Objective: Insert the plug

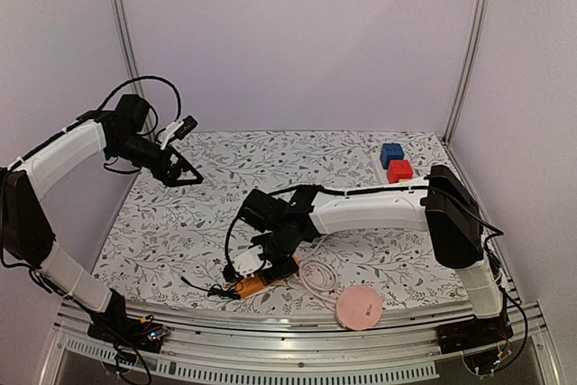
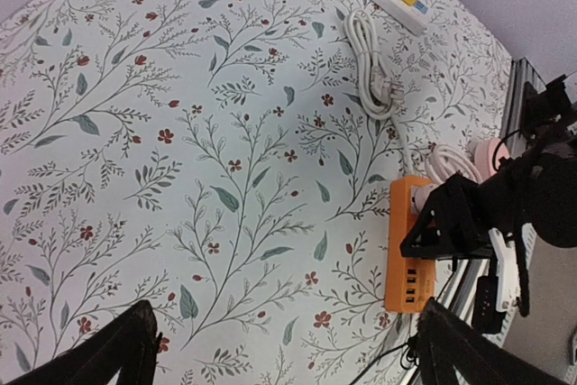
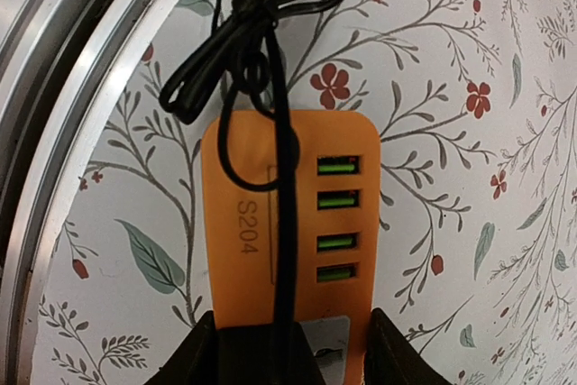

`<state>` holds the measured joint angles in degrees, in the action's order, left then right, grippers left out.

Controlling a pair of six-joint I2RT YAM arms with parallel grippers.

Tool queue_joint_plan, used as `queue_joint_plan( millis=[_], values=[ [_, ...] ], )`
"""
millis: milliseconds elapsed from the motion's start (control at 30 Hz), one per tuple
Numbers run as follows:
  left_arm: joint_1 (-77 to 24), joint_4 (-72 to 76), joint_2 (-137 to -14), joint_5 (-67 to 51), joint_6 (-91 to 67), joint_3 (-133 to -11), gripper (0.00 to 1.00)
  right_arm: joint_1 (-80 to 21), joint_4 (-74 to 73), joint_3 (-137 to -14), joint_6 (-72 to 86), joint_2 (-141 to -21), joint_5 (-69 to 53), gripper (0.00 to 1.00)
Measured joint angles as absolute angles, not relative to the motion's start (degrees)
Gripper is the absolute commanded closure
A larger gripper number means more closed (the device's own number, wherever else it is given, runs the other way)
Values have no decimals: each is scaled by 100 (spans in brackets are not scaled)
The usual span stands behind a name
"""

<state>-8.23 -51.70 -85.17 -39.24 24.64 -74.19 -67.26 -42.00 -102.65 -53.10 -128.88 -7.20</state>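
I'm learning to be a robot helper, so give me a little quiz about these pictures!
1. True or false: the orange power strip shows four green ports.
2. Which gripper is right over it? A) left B) right
3. Fill in: the flat round disc is coloured ____.
Key: 1 true. 2 B, the right gripper. 3 pink.

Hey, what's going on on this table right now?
The right gripper sits over one end of the orange USB power strip, straddling it, with a black cable lying across it. All four USB ports look empty. The left gripper hangs open above the table, holding nothing.
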Motion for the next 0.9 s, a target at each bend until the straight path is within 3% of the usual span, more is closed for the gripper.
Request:
queue_joint_plan(
  millis=[433,500,533,600,633,900],
  values=[
    [-821,-5168,-8523,-3911,2458,-7422,1,-5210,-3776,-10169,-5120,-12886,-460,58],
    [-821,-5168,-8523,-3892,2458,-7422,1,-5017,-3763,-10184,-5186,-12899,-395,50],
    [-819,-5168,-8523,-3885,2458,-7422,1,-4950,-3767,-10224,-5196,-12921,-360,41],
    [-819,-5168,-8523,-3859,2460,-7422,1,-4853,-3765,-10348,-5207,-12999,-294,10],
    [-819,-5168,-8523,-3850,2460,-7422,0,-4834,-3767,-10392,-5183,-13032,-246,2],
    [-801,-5168,-8523,-3800,2464,-7422,0,-4805,-3653,-10449,-4600,-13002,-325,1]
  ],
)
